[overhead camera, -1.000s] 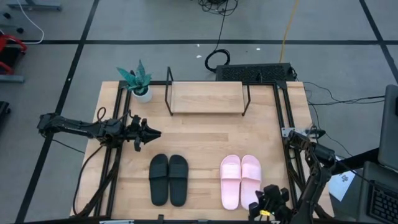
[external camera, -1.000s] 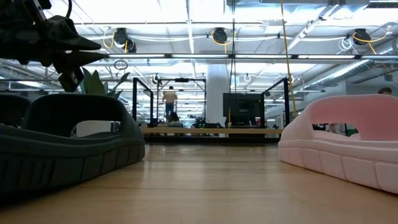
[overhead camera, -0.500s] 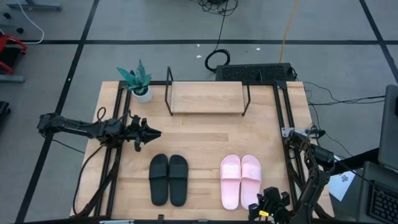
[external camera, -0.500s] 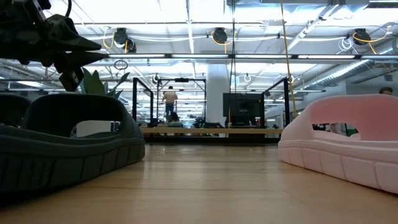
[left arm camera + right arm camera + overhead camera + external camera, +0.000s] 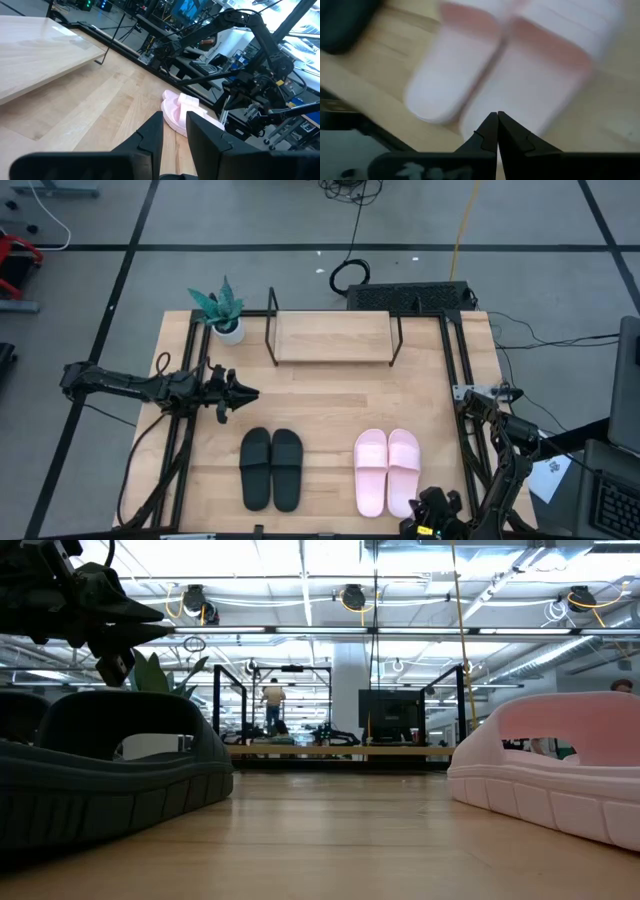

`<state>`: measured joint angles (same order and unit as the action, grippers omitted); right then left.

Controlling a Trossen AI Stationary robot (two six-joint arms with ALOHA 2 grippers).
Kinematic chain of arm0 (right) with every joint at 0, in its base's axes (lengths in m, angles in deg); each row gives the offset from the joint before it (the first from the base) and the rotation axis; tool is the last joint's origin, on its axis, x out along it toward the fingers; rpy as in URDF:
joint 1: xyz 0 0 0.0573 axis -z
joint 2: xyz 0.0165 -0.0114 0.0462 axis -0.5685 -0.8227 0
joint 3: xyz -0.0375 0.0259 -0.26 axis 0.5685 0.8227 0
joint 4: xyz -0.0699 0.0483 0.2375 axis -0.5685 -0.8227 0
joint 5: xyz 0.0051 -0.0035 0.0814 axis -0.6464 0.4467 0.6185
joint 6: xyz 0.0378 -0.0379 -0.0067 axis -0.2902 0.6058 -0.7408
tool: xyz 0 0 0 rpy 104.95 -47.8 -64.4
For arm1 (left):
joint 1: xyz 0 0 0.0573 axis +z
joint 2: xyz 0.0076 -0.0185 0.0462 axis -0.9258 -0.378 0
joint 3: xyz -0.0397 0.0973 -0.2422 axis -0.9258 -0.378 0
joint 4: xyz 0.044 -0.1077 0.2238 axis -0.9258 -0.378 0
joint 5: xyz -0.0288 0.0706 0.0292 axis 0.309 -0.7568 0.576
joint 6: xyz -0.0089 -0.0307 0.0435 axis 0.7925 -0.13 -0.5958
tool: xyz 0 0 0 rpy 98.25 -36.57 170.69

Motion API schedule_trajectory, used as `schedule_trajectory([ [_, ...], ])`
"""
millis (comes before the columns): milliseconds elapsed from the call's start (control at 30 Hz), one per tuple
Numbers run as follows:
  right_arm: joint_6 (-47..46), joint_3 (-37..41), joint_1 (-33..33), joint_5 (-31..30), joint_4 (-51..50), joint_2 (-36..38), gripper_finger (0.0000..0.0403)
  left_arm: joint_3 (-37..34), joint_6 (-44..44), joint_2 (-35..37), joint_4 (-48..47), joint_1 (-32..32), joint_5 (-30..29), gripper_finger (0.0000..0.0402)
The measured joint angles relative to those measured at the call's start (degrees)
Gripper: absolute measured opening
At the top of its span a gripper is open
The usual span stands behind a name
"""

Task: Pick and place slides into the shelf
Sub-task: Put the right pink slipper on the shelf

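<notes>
A black pair of slides point(image 5: 270, 468) and a pink pair point(image 5: 388, 470) lie soles down, side by side, near the table's near edge. The shelf point(image 5: 333, 337) stands at the far edge with its wooden board bare; the low view shows it far off point(image 5: 335, 750). My left gripper point(image 5: 255, 394) hovers level over the left half of the table, pointing right, slightly open with nothing between its fingers point(image 5: 174, 120). My right gripper point(image 5: 432, 508) is shut point(image 5: 497, 116) and slants down just above the pink pair's point(image 5: 520, 65) heel ends at the near edge.
A potted plant point(image 5: 222, 312) stands at the far left corner beside the shelf. Black frame rails point(image 5: 465, 410) run along both table sides. Bare wood point(image 5: 330, 405) lies between the shelf and the slides. A person point(image 5: 272, 700) stands far off in the room.
My right gripper has shifted slightly toward the table's near edge and tipped a little, staying shut over the pink pair's heels. The slides have kept their places.
</notes>
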<state>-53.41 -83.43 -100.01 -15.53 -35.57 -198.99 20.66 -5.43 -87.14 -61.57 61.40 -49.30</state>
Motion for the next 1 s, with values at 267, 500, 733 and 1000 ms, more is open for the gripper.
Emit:
schedule_trajectory([
  [267,5.28,5.27,0.42,-6.83,11.76,0.00,0.0000,0.00,1.27,-0.02,0.02,-0.01,-0.01,0.0088],
  [500,-1.11,10.25,0.63,-7.50,15.23,-0.04,0.0000,0.00,1.37,-0.01,1.04,0.00,-0.05,0.0088],
  [733,-1.26,10.32,1.49,-9.82,9.23,0.24,0.0000,0.00,1.62,0.00,2.19,0.00,-0.77,0.0088],
  [1000,-1.38,10.32,-1.37,-5.72,1.37,6.16,0.0000,0.00,1.82,0.00,2.19,0.00,-2.05,0.0088],
])
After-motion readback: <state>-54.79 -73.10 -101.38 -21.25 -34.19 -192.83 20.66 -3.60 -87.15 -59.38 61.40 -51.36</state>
